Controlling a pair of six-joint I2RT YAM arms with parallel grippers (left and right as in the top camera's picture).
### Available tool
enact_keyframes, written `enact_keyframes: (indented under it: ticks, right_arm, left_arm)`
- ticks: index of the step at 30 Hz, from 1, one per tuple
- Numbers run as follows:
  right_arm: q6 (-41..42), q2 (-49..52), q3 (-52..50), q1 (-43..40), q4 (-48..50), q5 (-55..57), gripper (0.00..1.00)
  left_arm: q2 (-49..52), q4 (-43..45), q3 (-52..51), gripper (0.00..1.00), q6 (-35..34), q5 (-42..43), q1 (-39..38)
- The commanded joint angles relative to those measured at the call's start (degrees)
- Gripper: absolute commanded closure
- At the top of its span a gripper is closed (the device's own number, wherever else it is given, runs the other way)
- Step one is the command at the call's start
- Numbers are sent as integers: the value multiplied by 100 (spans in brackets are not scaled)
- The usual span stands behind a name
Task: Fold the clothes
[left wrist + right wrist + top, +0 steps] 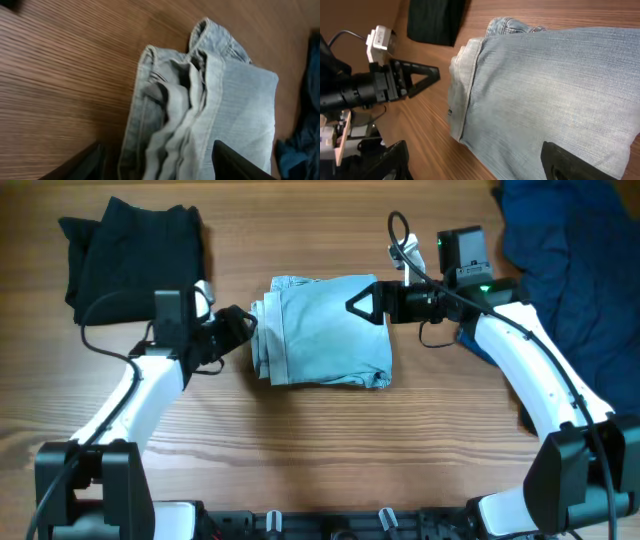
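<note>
The pale light-blue jeans [325,330] lie folded into a compact rectangle at the table's middle, layered edges facing left. They show large in the left wrist view [210,115] and the right wrist view [555,90]. My left gripper [240,330] is open, just left of the folded edge, fingers apart above the stacked layers, holding nothing. My right gripper [362,305] is open above the jeans' upper right part, holding nothing. A black garment [130,255] lies folded at the back left. A dark blue garment [575,270] lies bunched at the back right.
The wooden table [320,440] shows bare wood in front of the jeans. A black device with a green light [465,255] and cables is part of the right arm. The left arm shows in the right wrist view [385,82].
</note>
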Motion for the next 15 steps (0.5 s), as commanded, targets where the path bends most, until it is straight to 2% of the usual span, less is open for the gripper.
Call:
enact_keyframes:
  ticks: [1, 10, 15]
  right_arm:
    - [-13, -42, 66, 28, -122, 295, 12]
    - [-55, -42, 66, 28, -361, 295, 12]
    - [-33, -42, 66, 28, -350, 295, 12]
  left_arm:
    - [328, 83, 37, 28, 367, 612, 125]
    - [1729, 1298, 37, 26, 341, 1110, 101]
    - [2059, 1740, 37, 28, 192, 1274, -455]
